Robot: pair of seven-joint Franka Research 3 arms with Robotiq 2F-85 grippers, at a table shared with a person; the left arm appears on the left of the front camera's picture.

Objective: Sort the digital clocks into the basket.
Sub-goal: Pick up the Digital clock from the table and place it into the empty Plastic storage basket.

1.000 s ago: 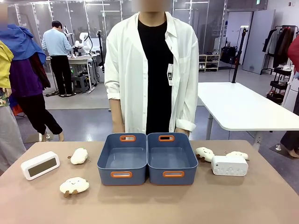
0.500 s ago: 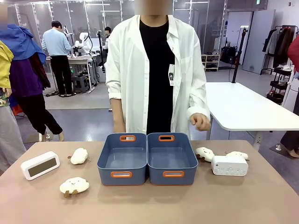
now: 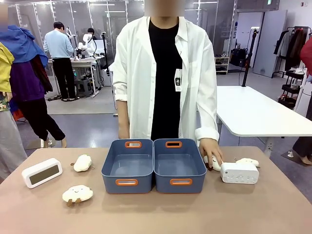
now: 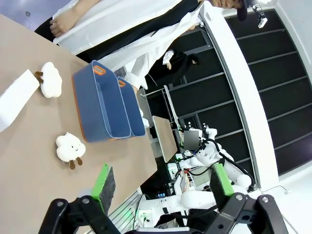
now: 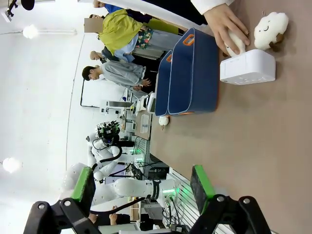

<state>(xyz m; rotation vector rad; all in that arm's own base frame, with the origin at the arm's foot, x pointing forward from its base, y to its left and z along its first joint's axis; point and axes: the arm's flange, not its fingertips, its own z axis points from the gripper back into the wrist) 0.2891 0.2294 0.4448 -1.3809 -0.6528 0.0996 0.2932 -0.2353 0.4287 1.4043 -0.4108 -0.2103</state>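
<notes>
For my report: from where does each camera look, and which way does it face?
Front view: fixed on the robot's side, facing across the table to the person.
Left wrist view: on that wrist, along the open left end effector toward the baskets.
Right wrist view: on that wrist, along the open right end effector toward the person's hand and white clock.
Shared, front and right wrist: that hand and clock.

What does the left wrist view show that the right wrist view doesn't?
Left wrist view: the open left gripper, a white rounded plastic clock cut by the edge, two cream cloud-shaped plush toys. Right wrist view: the open right gripper, a white plastic clock with buttons, a person's hand on a cream plush. Both: two blue plastic baskets with orange handles.
</notes>
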